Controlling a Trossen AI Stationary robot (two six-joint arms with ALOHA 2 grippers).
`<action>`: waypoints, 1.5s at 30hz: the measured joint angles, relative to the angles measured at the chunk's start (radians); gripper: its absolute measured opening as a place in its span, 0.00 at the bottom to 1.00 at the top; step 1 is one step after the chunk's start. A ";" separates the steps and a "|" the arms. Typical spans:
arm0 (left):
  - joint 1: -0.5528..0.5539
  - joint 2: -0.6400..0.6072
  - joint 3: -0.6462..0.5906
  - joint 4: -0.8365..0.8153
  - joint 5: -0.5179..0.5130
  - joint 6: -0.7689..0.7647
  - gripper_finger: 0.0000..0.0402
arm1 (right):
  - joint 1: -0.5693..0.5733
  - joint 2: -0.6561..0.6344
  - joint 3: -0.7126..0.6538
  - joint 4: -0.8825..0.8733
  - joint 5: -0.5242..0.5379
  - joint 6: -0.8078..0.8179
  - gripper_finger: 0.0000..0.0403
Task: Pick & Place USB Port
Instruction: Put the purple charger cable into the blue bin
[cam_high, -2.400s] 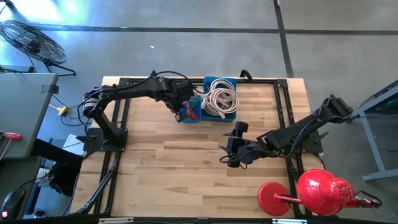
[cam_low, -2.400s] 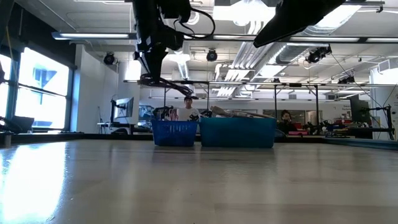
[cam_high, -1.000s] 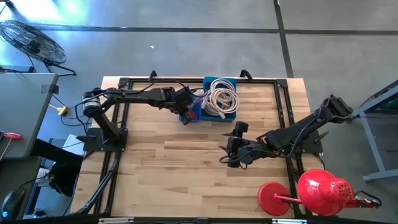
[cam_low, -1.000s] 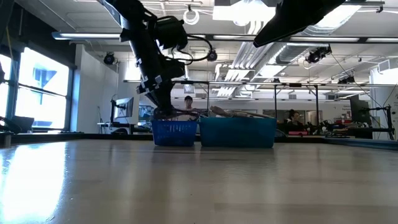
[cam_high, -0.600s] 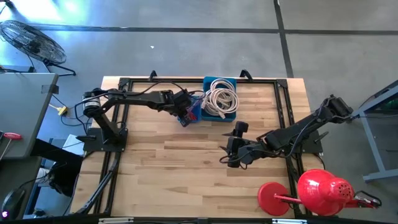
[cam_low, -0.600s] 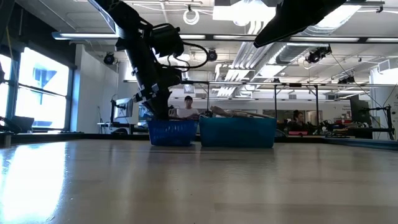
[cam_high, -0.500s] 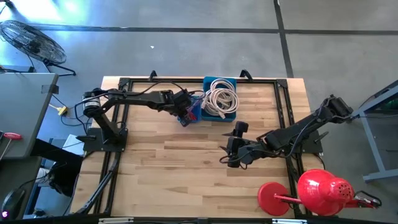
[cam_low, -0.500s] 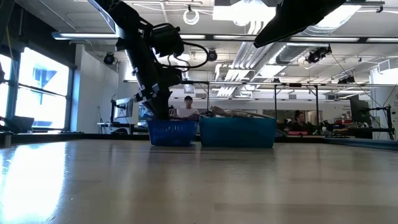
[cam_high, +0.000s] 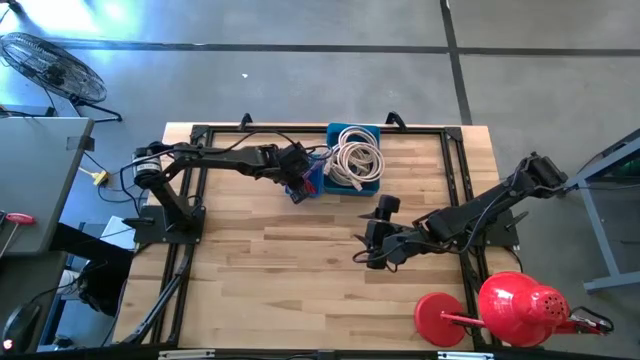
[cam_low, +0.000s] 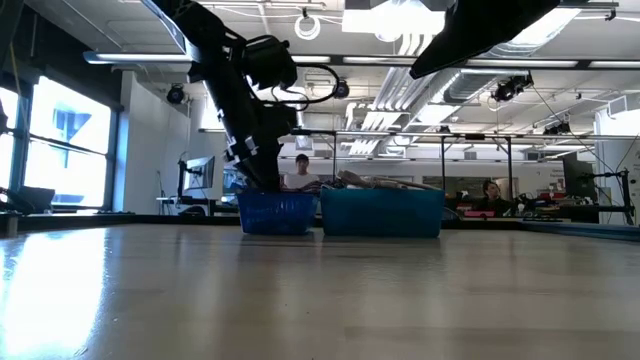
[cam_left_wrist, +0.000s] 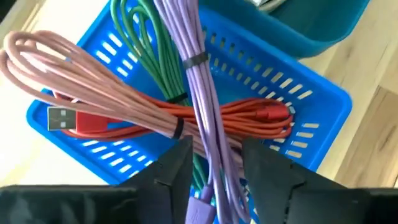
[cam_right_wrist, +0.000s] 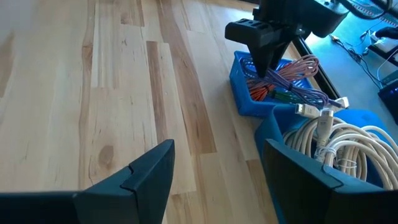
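A small blue basket (cam_high: 306, 182) at the table's far middle holds coiled USB cables: pink (cam_left_wrist: 74, 68), orange-red (cam_left_wrist: 249, 115) with a plug (cam_left_wrist: 62, 118), green (cam_left_wrist: 140, 37) and purple (cam_left_wrist: 193, 62). My left gripper (cam_left_wrist: 214, 165) reaches down into the basket, its fingers apart on either side of the purple bundle, which lies across the other cables. My right gripper (cam_high: 363, 248) hovers open over the table's middle right, with nothing between its fingers (cam_right_wrist: 149, 174). My left gripper comes at the purple bundle (cam_left_wrist: 211, 149) slanting from above, one finger on each side of it, and the bundle runs along between them. The bundle lies on the other cables in the basket. Whether the fingers touch it, I cannot tell.
A larger teal bin (cam_high: 372, 186) with coiled white cables (cam_right_wrist: 336, 143) stands right beside the basket, toward the table's right. A red lamp (cam_high: 500, 305) stands at the near right corner. Bare wood lies in front of both bins.
My left gripper has come down a little from above the basket's rim, so its fingers now reach into the basket, and the arm has tipped steeper. The right arm has kept still.
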 joint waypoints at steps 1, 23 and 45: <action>0.000 0.000 0.000 0.004 0.000 0.000 0.34 | 0.000 0.000 0.000 -0.003 0.000 0.004 0.59; -0.007 0.000 0.162 -0.125 -0.010 0.120 0.43 | 0.000 0.000 0.000 -0.051 0.000 0.055 0.59; -0.007 0.000 -0.030 0.070 -0.056 0.110 0.44 | 0.000 0.000 0.000 -0.071 0.015 0.080 0.59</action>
